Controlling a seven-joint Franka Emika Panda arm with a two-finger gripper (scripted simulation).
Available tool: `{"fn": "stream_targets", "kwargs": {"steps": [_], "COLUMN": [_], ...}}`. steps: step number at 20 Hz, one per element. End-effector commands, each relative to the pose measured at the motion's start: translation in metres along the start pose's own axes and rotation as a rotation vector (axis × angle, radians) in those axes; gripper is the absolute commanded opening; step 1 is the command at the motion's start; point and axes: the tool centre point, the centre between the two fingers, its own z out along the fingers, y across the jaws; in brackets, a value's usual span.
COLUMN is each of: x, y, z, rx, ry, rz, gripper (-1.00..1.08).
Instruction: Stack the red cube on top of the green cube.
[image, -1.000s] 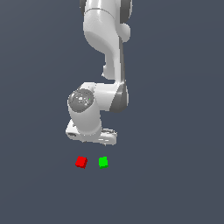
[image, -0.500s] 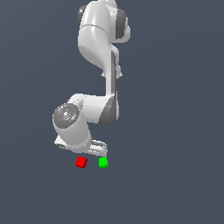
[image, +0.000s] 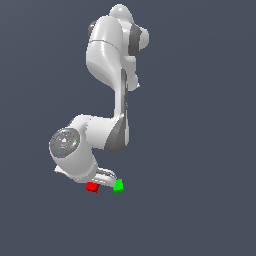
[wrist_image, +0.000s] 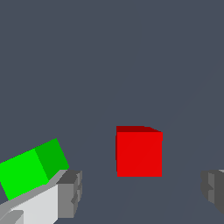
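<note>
Gripper: the gripper (wrist_image: 140, 192) has its jaws spread wide, and the wrist view shows one grey fingertip (wrist_image: 70, 192) and the other at the picture's far edge, with nothing clamped between them.
Red cube: the red cube (wrist_image: 139, 152) sits on the dark floor in the gap between the two fingers, touching neither (clear floor shows on both sides of it).
Green cube: the green cube (wrist_image: 31, 167) lies outside the jaws, just beside the white finger, turned at an angle to the red one.
Exterior view: the red cube (image: 92, 187) is on the exterior view's left, the green cube (image: 118, 186) near it on the right; the two are apart.
Arm: the white arm (image: 107, 60) bends low, its wrist just above both cubes.
</note>
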Motion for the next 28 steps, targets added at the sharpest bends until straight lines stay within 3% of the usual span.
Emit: {"fn": "stream_targets", "kwargs": {"steps": [1, 13, 22, 28], "x": [0.004, 0.008, 0.007, 0.008], "y": [0.002, 0.005, 0.005, 0.005], "z": [0.001, 0.006, 0.047, 0.053], "rx": [0.0, 0.0, 0.0, 0.0], "ry": [0.001, 0.002, 0.002, 0.002], "rz": [0.004, 0.008, 0.008, 0.008], "gripper": [1.0, 1.0, 1.0, 1.0]}}
